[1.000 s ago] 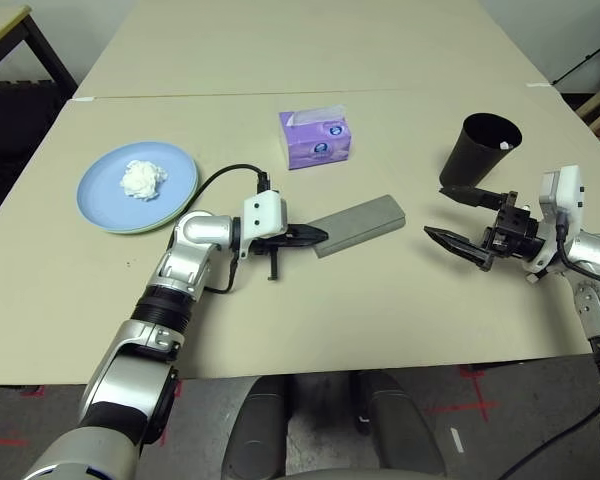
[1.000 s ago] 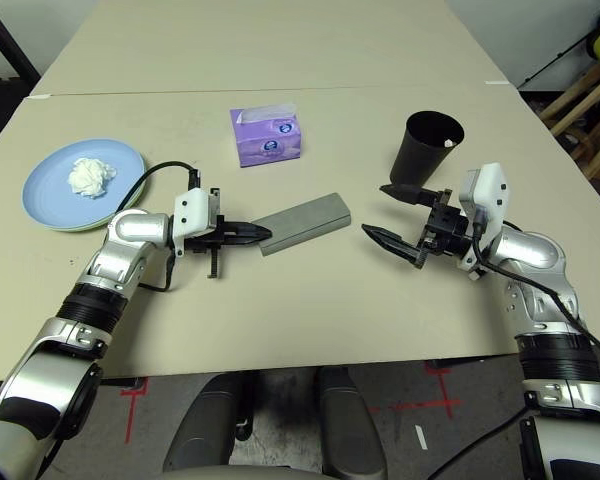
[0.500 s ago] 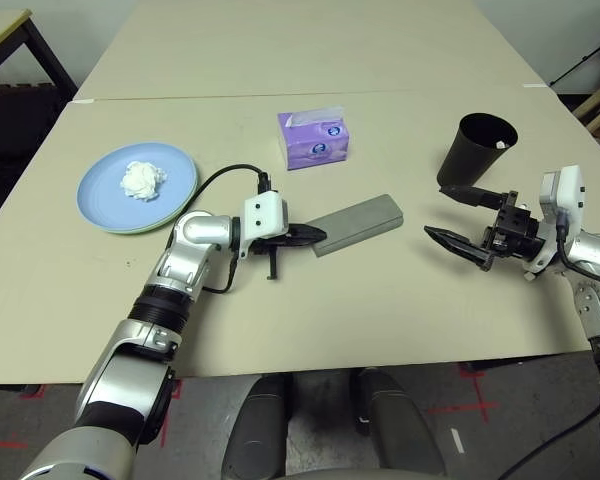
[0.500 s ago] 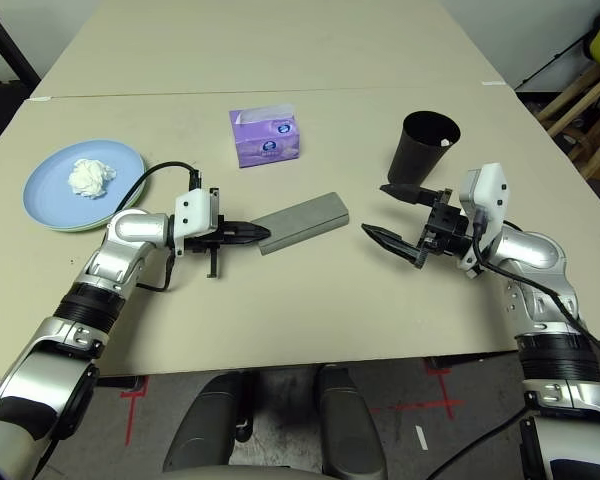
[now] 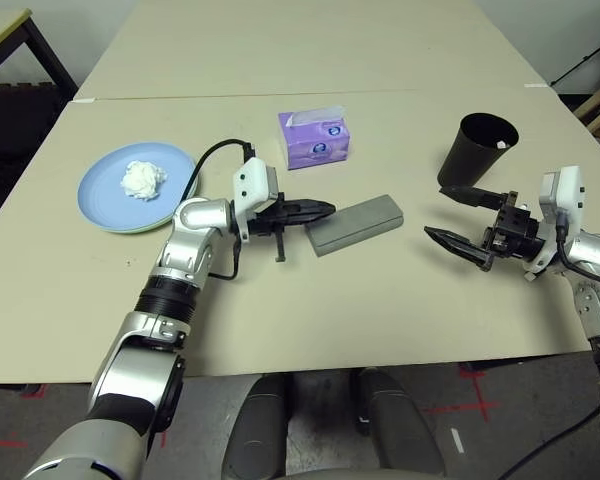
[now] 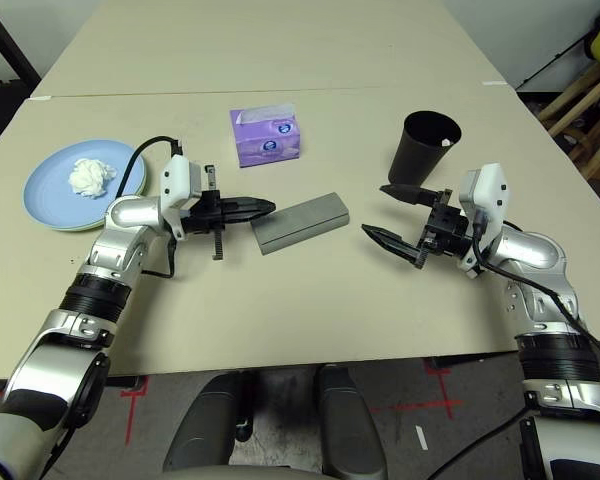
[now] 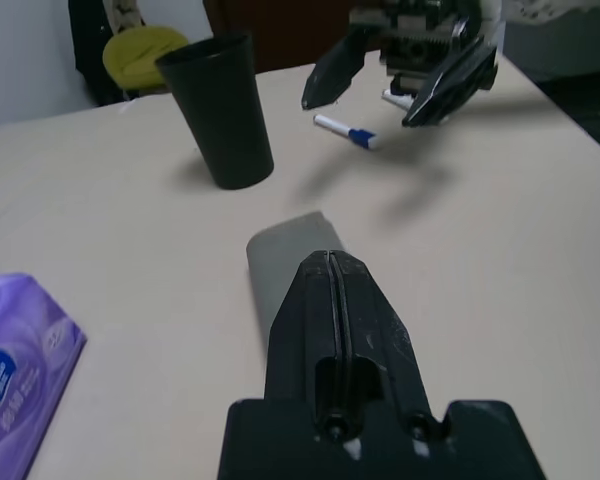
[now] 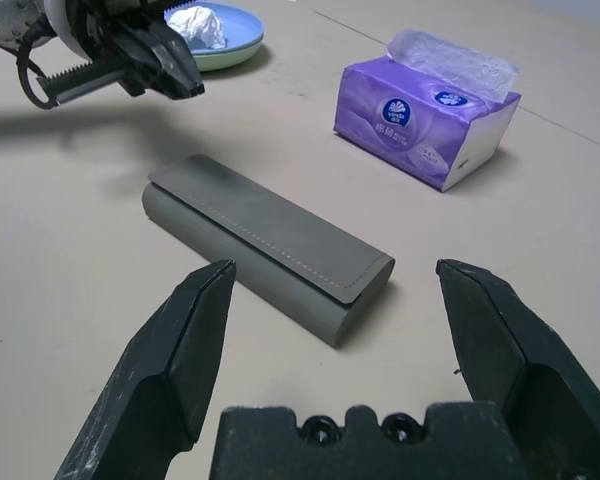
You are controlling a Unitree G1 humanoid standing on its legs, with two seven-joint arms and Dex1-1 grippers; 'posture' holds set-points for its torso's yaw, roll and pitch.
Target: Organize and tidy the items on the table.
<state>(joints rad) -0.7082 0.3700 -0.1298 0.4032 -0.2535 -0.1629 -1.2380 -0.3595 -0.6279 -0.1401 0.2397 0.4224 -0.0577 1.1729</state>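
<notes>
The grey glasses case [image 5: 358, 224] lies slantwise in the middle of the table [image 5: 310, 310]. My left gripper [image 5: 327, 209] is shut and empty, hovering just over the case's left end. My right gripper [image 5: 435, 211] is open to the right of the case, facing it, with nothing between its fingers. The black cup [image 5: 477, 150] stands upright just beyond it. A blue-and-white marker [image 7: 345, 130] lies on the table under the right gripper. At the left, the light blue plate [image 5: 105, 195] sits on the pale green plate [image 5: 132, 229] and holds the white tissue wad [image 5: 142, 180].
A purple tissue box [image 5: 315, 138] stands behind the case. A second table [image 5: 310, 40] adjoins the far edge. Chairs and dark furniture stand off the far corners. Bare tabletop stretches along the near edge.
My left gripper has lifted and swung toward the far side, from beside the case's left end to just over it. The right arm has not moved.
</notes>
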